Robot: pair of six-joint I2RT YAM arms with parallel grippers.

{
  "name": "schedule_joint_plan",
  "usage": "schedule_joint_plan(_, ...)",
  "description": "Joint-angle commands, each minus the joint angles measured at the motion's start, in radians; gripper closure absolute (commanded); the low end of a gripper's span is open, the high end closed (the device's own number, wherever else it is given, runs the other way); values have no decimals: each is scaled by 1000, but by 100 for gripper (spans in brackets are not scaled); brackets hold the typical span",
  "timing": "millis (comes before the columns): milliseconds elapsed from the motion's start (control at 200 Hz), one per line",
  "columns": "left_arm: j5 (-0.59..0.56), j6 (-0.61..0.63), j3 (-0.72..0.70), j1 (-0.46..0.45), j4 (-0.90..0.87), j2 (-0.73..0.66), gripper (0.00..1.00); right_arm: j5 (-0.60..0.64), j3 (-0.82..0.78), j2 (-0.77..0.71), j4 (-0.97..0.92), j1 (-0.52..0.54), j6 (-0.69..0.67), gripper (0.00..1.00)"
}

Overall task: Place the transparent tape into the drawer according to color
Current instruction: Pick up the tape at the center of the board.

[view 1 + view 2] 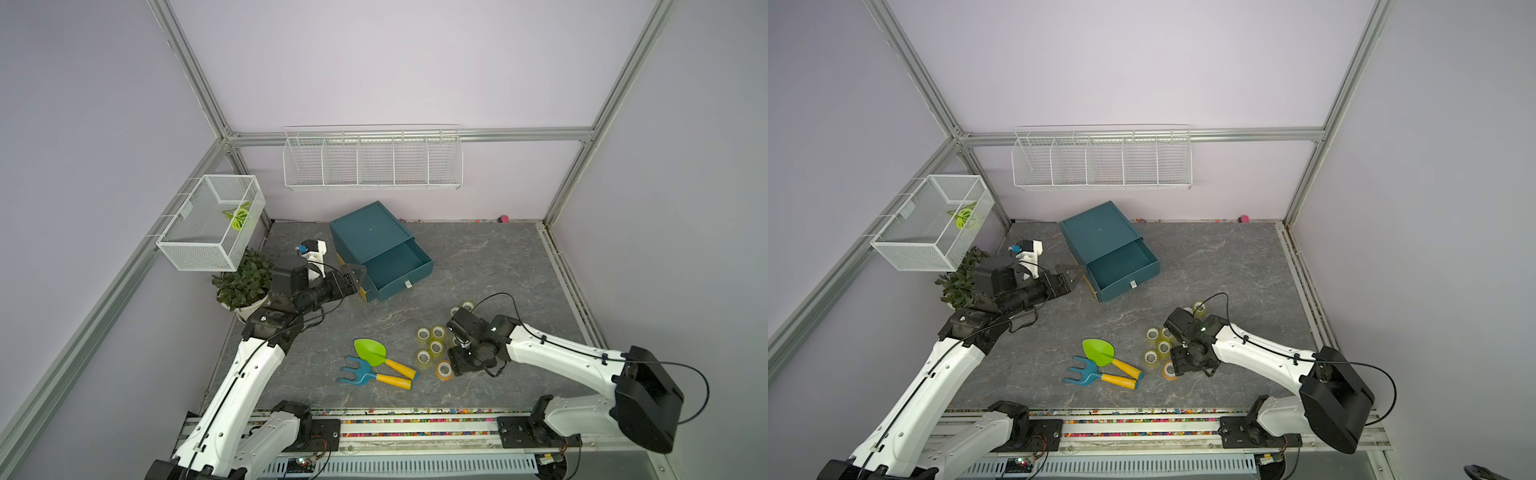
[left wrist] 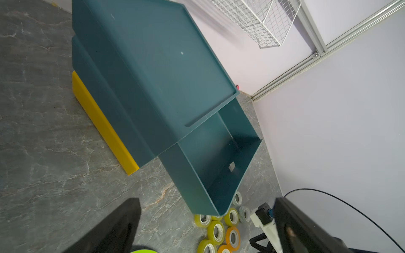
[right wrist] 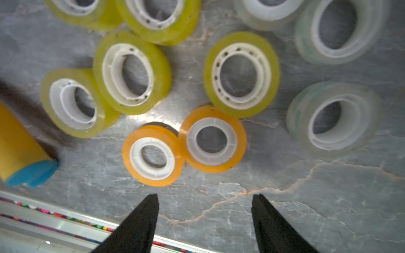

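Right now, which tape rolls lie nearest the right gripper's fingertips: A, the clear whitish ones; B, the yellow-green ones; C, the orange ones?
C: in the right wrist view the two orange tape rolls lie just beyond the tips of the open right gripper, with every other roll farther off.

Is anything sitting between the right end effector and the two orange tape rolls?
Nothing visible does. The right end effector is open over bare tabletop, and the two orange tape rolls lie just beyond its fingertips, touching each other.
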Motion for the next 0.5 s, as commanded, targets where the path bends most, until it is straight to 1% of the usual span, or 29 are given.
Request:
schedule_joint_plan(0,14,27,-7,-2,-17,-12,0,-44,40,39,33,36,-42,26)
schedule_joint_plan(120,10,32,-4,-1,-20,-11,0,-99,42,75,52,58,-47,26)
schedule_joint_plan(255,5,39,-6,-3,-23,-10,0,-125,50,116,59,81,-47,27)
schedule_joint_plan(380,-3,41,-11,-2,-21,-10,0,-111,61,157,57,90,-47,27)
schedule_joint_plan(495,0,41,-14,-3,-21,-7,0,-58,84,201,34,103,-48,27)
